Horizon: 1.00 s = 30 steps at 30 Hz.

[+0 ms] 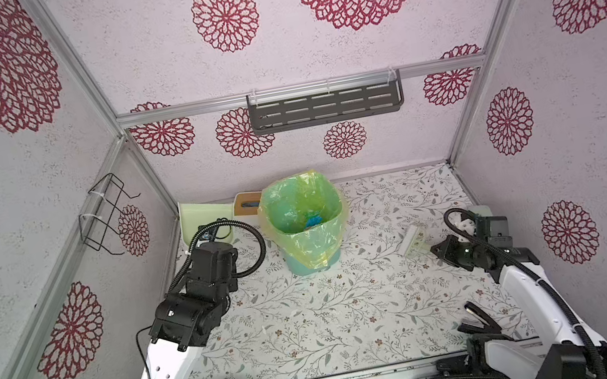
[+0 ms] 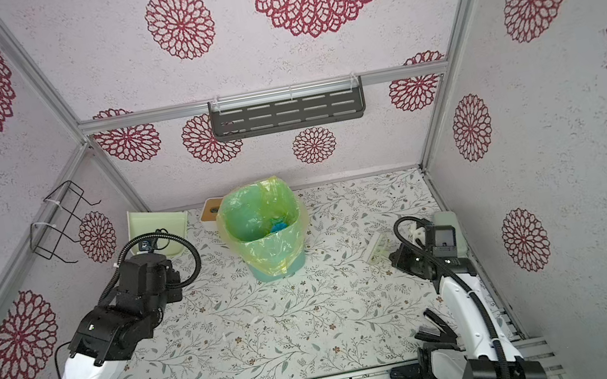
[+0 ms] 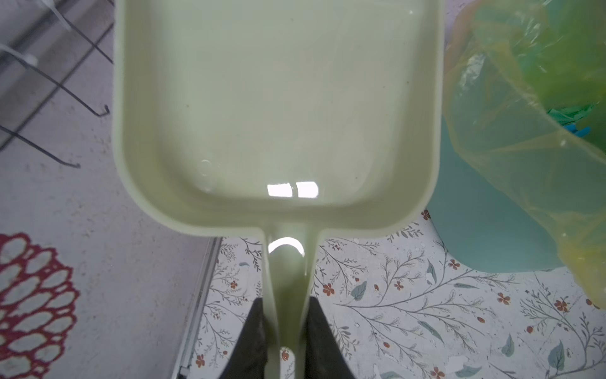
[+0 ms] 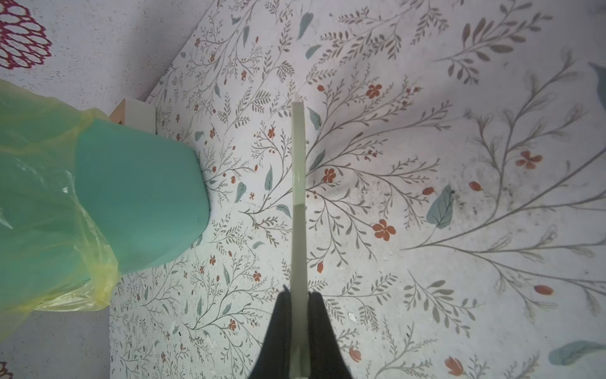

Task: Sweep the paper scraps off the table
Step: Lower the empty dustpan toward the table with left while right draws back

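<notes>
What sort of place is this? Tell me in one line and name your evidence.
Probably a robot test cell dressed up as a home, not a real room: wallpapered panels in an aluminium frame, two robot arms mounted at the front of the table, a lined bin.

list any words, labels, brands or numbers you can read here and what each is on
None can be read. The dustpan, brush, bin and liner are plain; the table and walls carry only printed leaves and flowers. Any marks on the arms are too small to read.
</notes>
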### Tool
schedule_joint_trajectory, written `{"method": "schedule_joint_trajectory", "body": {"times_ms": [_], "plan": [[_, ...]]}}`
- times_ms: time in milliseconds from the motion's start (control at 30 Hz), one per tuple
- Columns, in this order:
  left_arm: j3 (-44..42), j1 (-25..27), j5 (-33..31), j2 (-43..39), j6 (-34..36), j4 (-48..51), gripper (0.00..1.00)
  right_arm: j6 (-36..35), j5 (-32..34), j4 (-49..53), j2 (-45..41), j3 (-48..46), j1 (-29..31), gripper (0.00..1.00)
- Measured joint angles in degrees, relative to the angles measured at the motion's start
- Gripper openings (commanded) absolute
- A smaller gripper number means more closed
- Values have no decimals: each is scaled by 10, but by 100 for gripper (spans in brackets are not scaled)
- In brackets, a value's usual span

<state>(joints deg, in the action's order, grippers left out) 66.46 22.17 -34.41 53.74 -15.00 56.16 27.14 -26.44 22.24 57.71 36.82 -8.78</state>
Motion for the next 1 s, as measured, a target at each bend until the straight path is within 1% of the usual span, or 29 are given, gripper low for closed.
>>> {"method": "schedule_joint_trajectory", "body": {"times_ms": [133,267,400,533,633,667,867,1000], "plan": [[-64,-37,45,-5,-50,-33,8,34,-19,-46,-5,-60,-10,0],[-118,-68,85,-5,-88,-70,7,51,-28,-70,-19,-94,-22,0],[-165,-77,116,-5,-116,-107,8,55,-34,-74,-30,-110,-30,0],[-198,-80,135,-6,-141,-131,8,54,-36,-66,-38,-120,-35,14],[-215,-81,142,-6,-159,-144,8,52,-32,-43,-51,-129,-38,27],[-221,-81,143,-6,-167,-148,8,53,-30,-33,-55,-133,-38,32],[-252,-83,150,12,-216,-167,8,59,0,23,-58,-132,-38,53],[-274,-83,160,39,-245,-185,9,52,14,53,-81,-118,-38,63]]}}
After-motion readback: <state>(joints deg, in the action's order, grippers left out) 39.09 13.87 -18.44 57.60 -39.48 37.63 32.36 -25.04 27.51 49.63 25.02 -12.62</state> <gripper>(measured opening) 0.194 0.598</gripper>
